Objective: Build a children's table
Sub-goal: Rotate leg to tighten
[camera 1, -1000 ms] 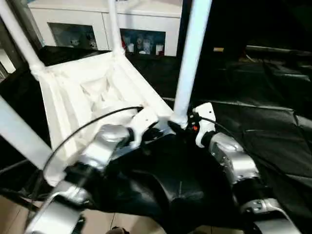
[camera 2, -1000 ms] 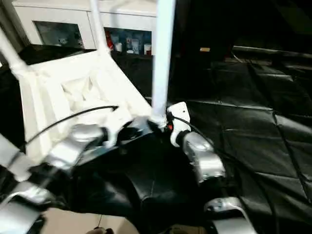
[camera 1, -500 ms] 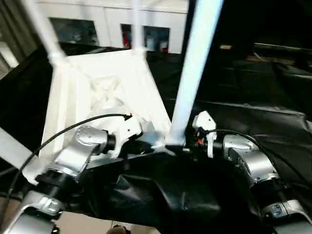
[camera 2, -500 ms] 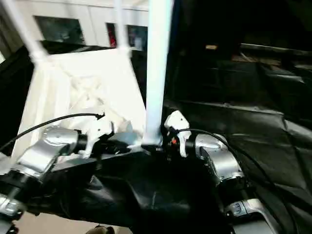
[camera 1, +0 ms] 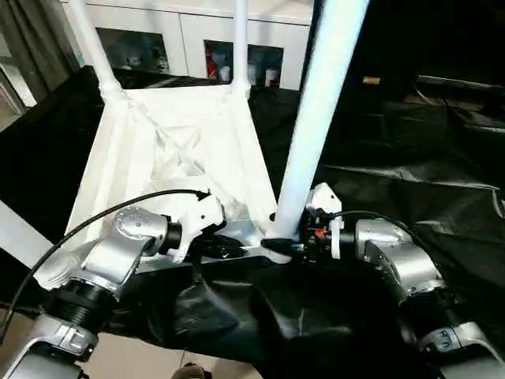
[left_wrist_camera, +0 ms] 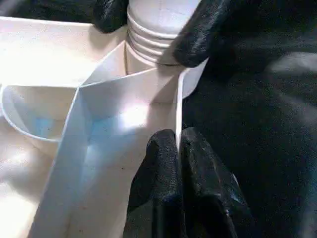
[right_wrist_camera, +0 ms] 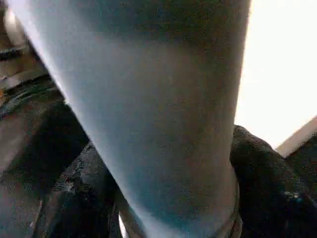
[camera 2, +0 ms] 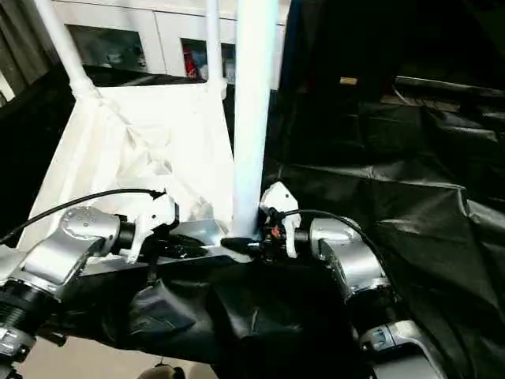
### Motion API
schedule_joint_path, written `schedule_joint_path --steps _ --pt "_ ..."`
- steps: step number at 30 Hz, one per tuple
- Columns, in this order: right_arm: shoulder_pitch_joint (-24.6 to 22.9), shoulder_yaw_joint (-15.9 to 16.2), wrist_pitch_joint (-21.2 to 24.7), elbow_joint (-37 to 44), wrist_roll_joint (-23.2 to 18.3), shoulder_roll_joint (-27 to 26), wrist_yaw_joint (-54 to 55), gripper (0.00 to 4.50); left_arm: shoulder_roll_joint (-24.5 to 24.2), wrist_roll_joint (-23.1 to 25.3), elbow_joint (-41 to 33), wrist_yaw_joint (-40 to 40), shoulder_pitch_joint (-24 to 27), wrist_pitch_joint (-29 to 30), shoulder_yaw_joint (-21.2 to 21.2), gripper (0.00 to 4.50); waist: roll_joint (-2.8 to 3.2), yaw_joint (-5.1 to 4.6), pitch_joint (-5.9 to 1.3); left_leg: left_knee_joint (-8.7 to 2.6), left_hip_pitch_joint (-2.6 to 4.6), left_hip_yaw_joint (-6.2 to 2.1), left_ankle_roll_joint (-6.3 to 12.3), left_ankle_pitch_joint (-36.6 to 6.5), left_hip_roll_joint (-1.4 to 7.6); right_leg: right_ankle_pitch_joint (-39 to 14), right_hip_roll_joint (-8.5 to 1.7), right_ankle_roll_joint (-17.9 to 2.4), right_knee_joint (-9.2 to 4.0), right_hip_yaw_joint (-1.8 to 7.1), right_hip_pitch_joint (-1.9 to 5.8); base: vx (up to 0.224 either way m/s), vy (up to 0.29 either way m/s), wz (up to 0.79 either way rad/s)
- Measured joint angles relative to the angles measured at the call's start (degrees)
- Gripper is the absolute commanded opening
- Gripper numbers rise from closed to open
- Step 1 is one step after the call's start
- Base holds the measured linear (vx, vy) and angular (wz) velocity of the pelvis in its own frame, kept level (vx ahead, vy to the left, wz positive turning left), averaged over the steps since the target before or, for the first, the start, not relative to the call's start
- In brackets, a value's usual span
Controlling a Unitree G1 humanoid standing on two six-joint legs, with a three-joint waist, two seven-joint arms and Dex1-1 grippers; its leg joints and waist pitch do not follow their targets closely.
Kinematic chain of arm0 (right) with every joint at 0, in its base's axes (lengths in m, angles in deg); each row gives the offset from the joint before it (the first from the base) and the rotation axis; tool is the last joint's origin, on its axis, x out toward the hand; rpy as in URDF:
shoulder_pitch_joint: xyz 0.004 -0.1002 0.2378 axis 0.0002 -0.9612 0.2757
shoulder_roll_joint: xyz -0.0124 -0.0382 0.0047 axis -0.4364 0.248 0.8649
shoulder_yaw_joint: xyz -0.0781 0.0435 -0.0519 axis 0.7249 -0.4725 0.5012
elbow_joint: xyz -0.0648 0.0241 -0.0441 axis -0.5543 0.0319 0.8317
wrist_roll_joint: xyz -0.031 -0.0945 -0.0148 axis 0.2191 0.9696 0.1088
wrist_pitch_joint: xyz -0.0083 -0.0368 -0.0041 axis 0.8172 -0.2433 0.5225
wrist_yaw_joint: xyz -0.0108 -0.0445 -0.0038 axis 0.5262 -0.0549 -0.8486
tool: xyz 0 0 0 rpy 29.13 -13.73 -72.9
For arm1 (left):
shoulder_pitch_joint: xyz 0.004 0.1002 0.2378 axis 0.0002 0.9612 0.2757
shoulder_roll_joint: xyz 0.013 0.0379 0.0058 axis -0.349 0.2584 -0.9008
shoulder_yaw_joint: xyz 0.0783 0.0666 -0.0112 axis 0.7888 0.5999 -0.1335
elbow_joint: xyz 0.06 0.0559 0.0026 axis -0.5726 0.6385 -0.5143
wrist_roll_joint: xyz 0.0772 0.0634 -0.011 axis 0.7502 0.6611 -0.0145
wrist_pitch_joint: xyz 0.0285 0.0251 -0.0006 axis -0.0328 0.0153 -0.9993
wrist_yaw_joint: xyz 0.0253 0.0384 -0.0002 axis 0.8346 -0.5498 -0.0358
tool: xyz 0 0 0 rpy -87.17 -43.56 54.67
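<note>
In the head views we see a large work table covered with wrinkled black cloth (camera 1: 410,158). Behind it stands a white cabinet with glass doors (camera 1: 197,39), and small coloured things sit behind the glass. The small white plastic children's table (camera 1: 181,150) lies upside down on the black cloth, near the table's front edge, with its ribbed underside facing up. Long white tapered tube legs rise from its corners; the nearest leg (camera 1: 316,118) stands at the front corner, between our two arms. Our left gripper (camera 1: 233,246) reaches to the near rim just beside this corner. Our right gripper (camera 1: 286,243) reaches to the foot of the nearest leg from the other side.

In the left wrist view, the two black fingers (left_wrist_camera: 163,178) of our left gripper are pressed together on the thin white rim wall (left_wrist_camera: 177,119) of the children's table, so it is closed on the rim. Beyond it, the threaded end of the leg (left_wrist_camera: 153,34) sits in the corner socket, with the other gripper's black fingers on both sides.

In the right wrist view, the leg (right_wrist_camera: 163,114) stands between the two black fingers (right_wrist_camera: 79,198) of our right gripper, which touch it on each side and hold it.
</note>
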Motion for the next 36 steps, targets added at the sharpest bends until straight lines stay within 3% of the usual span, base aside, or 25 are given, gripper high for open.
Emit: schedule_joint_path --steps 9,14,15,20,24,27,36 --pt "3.5 -8.2 -1.4 -7.9 3.2 -11.0 33.7 2.72 12.1 4.3 11.1 -18.6 -7.2 2.5 -1.3 0.00 0.24 -0.25 -0.02 -0.21 0.68 -0.07 -0.06 0.0 -0.09 -0.2 -0.03 0.4 0.05 0.23 0.31 0.000 0.000 0.00" --pt "5.3 -9.3 -3.2 -11.0 4.4 -12.7 39.8 2.72 15.4 5.4 12.9 -22.9 -8.1 3.2 -1.7 0.00 0.69 -0.17 -0.31 -0.24 0.68 -0.06 -0.05 0.0 -0.13 -0.2 -0.08 0.4 -0.11 0.22 0.49 0.000 0.000 0.00" --pt "5.3 -9.5 -3.3 -11.1 4.4 -12.7 39.5 3.28 15.4 5.5 12.8 -22.9 -8.1 3.2 -1.7 0.00 0.69 -0.16 -0.32 -0.25 0.67 -0.06 -0.05 0.0 -0.13 -0.2 -0.09 0.4 -0.13 0.22 0.50 0.000 0.000 0.00" --pt "5.3 -8.7 -3.8 -11.0 4.5 -11.0 33.4 3.78 14.3 5.4 11.5 -21.7 -7.4 3.2 -1.8 0.00 0.67 -0.25 -0.32 -0.25 0.64 -0.07 -0.05 0.0 -0.11 -0.2 -0.09 0.5 -0.14 0.17 0.46 0.000 0.000 0.00" --pt "4.9 -6.5 -4.5 -10.3 4.4 -8.4 25.9 3.78 11.9 4.6 9.0 -18.3 -5.9 2.9 -2.0 0.00 0.65 -0.61 -0.31 -0.49 0.61 -0.06 -0.05 0.0 -0.09 -0.2 -0.05 0.5 -0.13 0.15 0.26 0.000 0.000 0.00" --pt "3.7 -2.0 -4.7 -7.4 3.5 -2.7 11.2 3.78 6.1 3.0 4.7 -10.1 -2.7 1.0 -2.0 0.00 0.65 -0.59 -0.31 -0.71 0.53 -0.06 -0.05 0.0 -0.02 -0.1 0.08 0.4 -0.09 -0.02 0.12 0.017 -0.008 0.00" --pt "3.5 1.2 -3.8 -4.4 1.2 3.0 -6.1 3.78 -0.3 -0.4 -0.3 2.1 0.2 0.7 -1.0 0.00 0.65 0.12 -0.30 -0.58 -0.21 0.01 0.07 -0.1 -0.01 -0.3 0.04 0.3 -0.34 -0.16 -0.26 0.000 0.000 0.00"
